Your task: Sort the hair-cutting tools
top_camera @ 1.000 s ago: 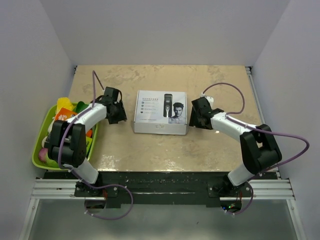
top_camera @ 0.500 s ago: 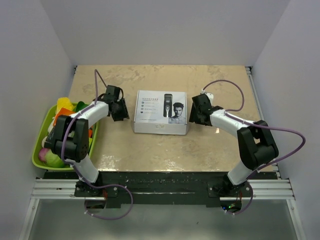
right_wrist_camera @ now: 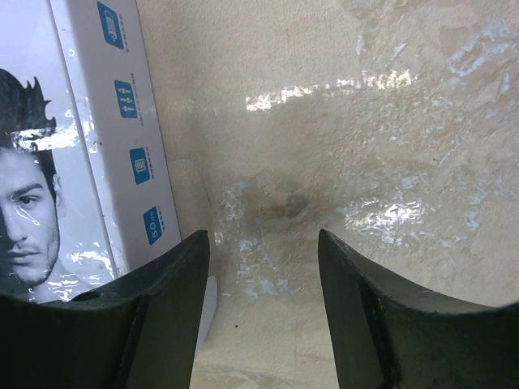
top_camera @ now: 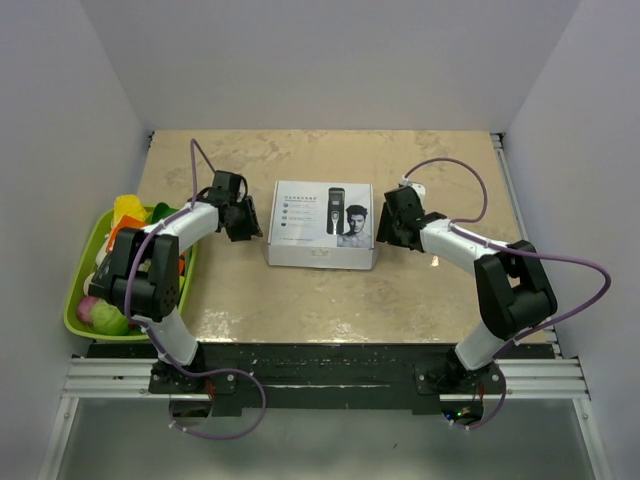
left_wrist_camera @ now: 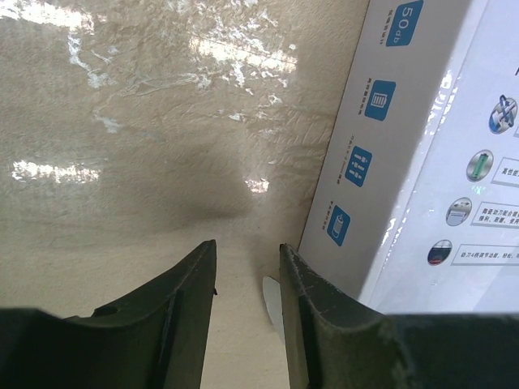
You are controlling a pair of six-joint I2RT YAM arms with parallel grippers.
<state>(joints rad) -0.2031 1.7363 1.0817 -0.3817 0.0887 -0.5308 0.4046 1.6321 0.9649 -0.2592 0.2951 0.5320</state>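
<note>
Top view: the closed box (top_camera: 322, 224) lies in the middle of the table (top_camera: 300, 300). No loose tools show, so they are likely inside. The left jaws sit just beside its left edge, the right jaws beside its right.

Left wrist: jaws narrowly parted, empty.

Right wrist: jaws wider apart, empty.

The step looks like bracing the box; next comes lifting its lid.

The white cardboard box (top_camera: 322, 224) lies mid-way across the beige bench (top_camera: 320, 300), with the left hand (top_camera: 250, 221) just left of it and the right hand (top_camera: 386, 226) just right. The green plastic tray (top_camera: 72, 300) sits at the left edge.
</note>
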